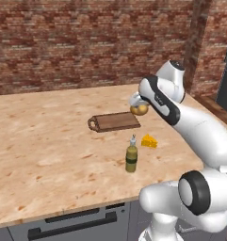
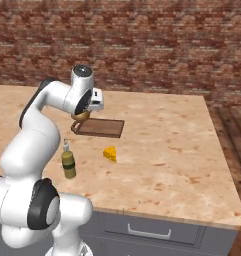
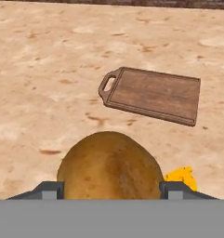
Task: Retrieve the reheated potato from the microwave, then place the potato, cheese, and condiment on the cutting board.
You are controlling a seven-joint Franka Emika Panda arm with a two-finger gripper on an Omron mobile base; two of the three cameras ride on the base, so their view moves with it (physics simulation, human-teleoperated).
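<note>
The hand, closed on the roundish tan-brown potato above the pale wood surface, should travel toward 1 o'clock in the hand view, centre over the dark brown wooden cutting board, descend, then release.

The white arm rises from its base, bends at the elbow and reaches forward over the bench, wrist turned downward. Its hand hangs above the surface, the two dark fingertips pressed against either side of the potato, holding it aloft.
</note>
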